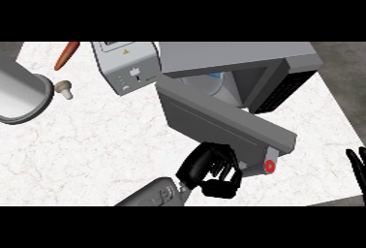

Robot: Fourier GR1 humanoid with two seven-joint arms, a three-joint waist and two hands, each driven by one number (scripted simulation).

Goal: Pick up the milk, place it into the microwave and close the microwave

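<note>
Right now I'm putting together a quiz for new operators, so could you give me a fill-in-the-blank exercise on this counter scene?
The left hand is at the microwave's ___, near its red dot. The microwave stands ___. The right hand rests open at the view's ___ edge. The orange vegetable left of the microwave is a ___.
Missing: door; open; right; carrot.

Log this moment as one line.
grey metal microwave: its door part open | black left hand: at door's outer face | black right hand: open, resting, view's right edge
</note>
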